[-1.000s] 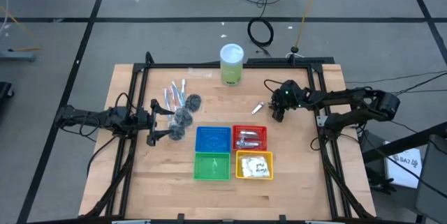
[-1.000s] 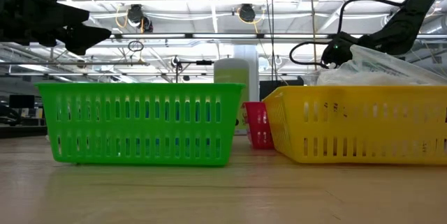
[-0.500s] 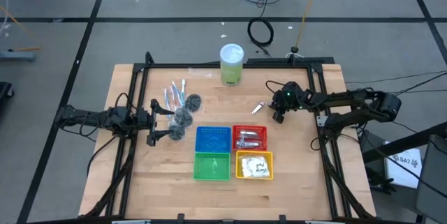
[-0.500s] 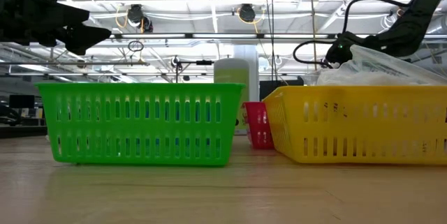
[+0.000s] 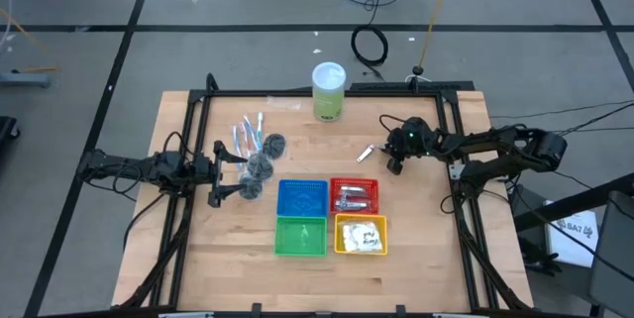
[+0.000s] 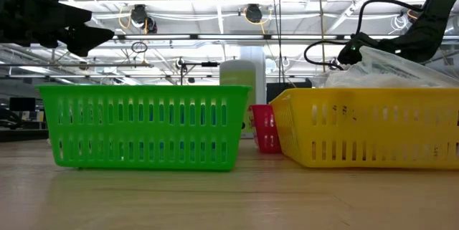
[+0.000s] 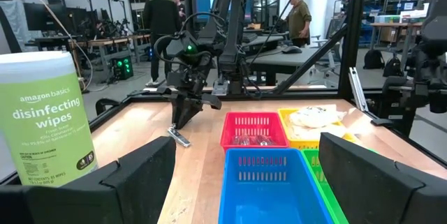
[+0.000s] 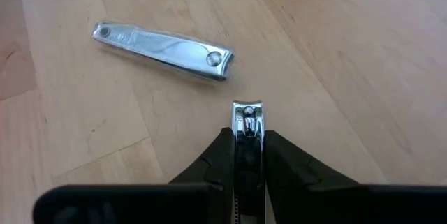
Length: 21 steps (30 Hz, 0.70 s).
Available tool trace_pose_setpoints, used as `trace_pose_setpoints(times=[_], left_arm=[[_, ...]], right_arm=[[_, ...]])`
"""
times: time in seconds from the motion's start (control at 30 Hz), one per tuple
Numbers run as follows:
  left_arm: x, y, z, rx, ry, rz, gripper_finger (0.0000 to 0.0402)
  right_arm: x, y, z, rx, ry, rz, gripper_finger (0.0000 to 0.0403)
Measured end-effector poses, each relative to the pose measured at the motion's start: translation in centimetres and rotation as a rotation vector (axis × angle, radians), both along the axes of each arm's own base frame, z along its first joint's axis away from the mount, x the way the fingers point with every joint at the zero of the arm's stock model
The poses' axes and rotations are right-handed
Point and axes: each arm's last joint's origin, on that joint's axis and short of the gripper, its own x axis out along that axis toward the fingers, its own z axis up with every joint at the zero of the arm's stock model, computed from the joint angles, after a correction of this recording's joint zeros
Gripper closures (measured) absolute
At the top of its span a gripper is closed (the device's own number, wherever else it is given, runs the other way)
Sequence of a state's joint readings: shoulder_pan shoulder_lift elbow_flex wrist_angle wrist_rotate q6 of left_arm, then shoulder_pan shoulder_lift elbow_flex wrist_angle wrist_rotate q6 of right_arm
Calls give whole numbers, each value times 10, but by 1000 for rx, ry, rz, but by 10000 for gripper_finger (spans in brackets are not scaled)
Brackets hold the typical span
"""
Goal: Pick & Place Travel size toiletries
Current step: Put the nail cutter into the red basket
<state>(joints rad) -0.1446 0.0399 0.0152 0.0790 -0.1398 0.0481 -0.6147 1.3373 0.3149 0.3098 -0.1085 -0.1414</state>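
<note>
My right gripper (image 5: pixel 395 163) hovers over the table's far right part, shut on a small silver nail clipper (image 8: pixel 246 116). A second silver clipper (image 8: pixel 162 49) lies flat on the wood just beyond it (image 5: pixel 366 154). More silver clippers lie in the red basket (image 5: pixel 354 194), and white sachets fill the yellow basket (image 5: pixel 361 235). Clear-wrapped sticks (image 5: pixel 246 135) and dark grey puffs (image 5: pixel 260 166) lie on the table's left part. My left gripper (image 5: pixel 216 174) waits wide open beside the puffs. My right gripper pinches the silver nail clipper between its two fingers (image 8: pixel 222 151), which lie along it. The clipper's round end (image 8: pixel 246 111) sticks out past the fingertips. The fingers slant down toward the wood. The clipper is still close to the table.
The blue basket (image 5: pixel 302 197) and green basket (image 5: pixel 300 236) stand next to the red and yellow ones at mid-table. A green wipes cylinder with a white lid (image 5: pixel 329 92) stands at the far edge. People stand in the room beyond the table (image 7: pixel 160 11).
My right gripper has just shut on the clipper. The left arm and the things on the table have kept still.
</note>
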Motion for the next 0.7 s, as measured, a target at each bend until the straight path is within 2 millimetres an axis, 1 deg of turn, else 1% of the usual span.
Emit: trace_pose_setpoints(times=[0.17,0.7], left_arm=[[0,0,0,0,0,0,55],[0,0,0,0,0,0,55]], right_arm=[[4,-2,4,-10,-68,-2,357],[9,-5,12,-24,-170,-27,356]])
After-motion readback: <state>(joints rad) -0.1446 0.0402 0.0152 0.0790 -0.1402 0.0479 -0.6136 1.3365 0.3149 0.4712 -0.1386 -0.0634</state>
